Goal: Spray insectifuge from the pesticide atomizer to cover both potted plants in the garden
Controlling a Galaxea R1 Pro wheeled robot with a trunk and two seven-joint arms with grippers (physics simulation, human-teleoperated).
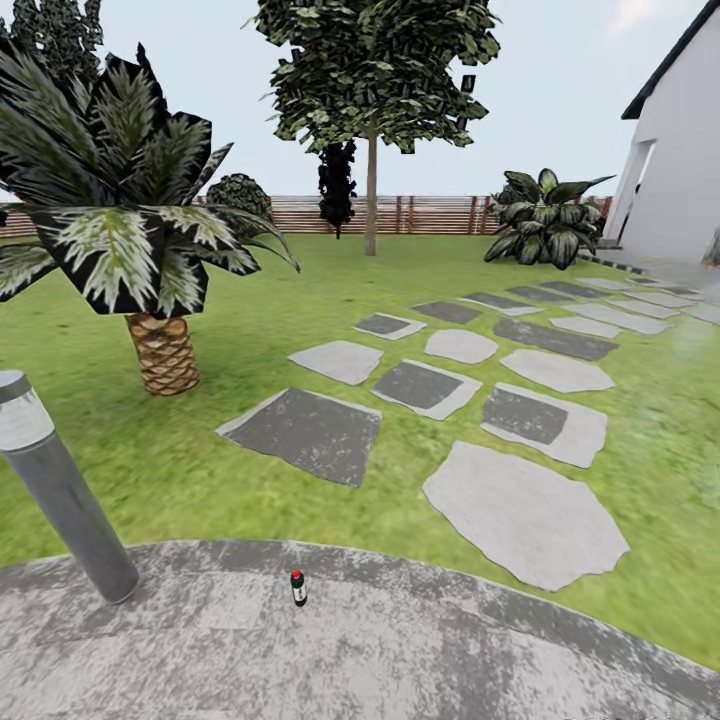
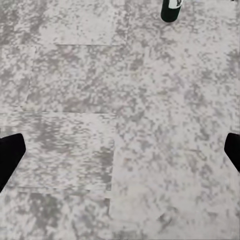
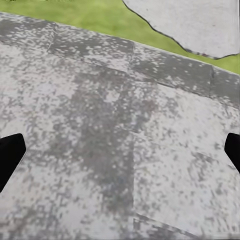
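Note:
The pesticide atomizer (image 1: pixel 298 588) stands upright on the round mottled-grey stone patio (image 1: pixel 400 650), near its far edge. It is a small dark bottle with a white label and a red top. Its lower body also shows in the left wrist view as the atomizer (image 2: pixel 172 10), some way ahead of my left gripper (image 2: pixel 120 155). That gripper hangs open over bare stone, its dark fingertips (image 2: pixel 10 157) far apart. My right gripper (image 3: pixel 120 155) is open too, above the patio close to the grass edge, with nothing between its fingers. The two potted plants are out of view.
A grey bollard lamp (image 1: pixel 60 490) leans at the patio's left edge. A short palm (image 1: pixel 130 220) grows on the lawn behind it. Stepping stones (image 1: pixel 525 515) lead right toward a white house (image 1: pixel 680 170). A tree (image 1: pixel 372 120), a large leafy plant (image 1: pixel 548 218) and the slat fence (image 1: pixel 420 213) stand far back.

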